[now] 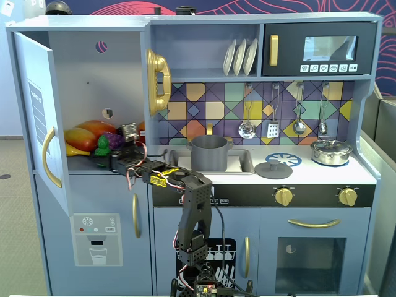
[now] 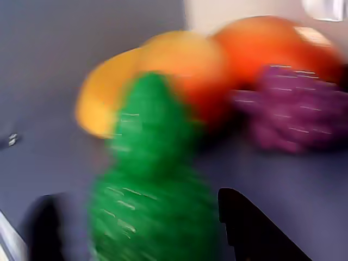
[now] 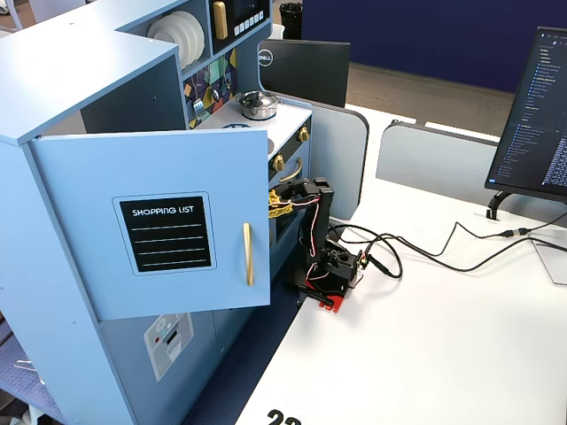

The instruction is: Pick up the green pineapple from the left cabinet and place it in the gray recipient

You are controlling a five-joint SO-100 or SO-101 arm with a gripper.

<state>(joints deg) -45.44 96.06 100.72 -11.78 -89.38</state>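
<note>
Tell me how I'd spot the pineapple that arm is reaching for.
Find the open cabinet at the toy kitchen's upper left in a fixed view. On its shelf lies a pile of fruit: orange and yellow pieces and purple grapes. The pineapple is the only green one, bumpy and upright at the front, between the arm's dark fingers in the wrist view.

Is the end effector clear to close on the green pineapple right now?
Probably yes: the green pineapple sits between the open end effector fingers; the purple grapes lie off to the side.
</note>
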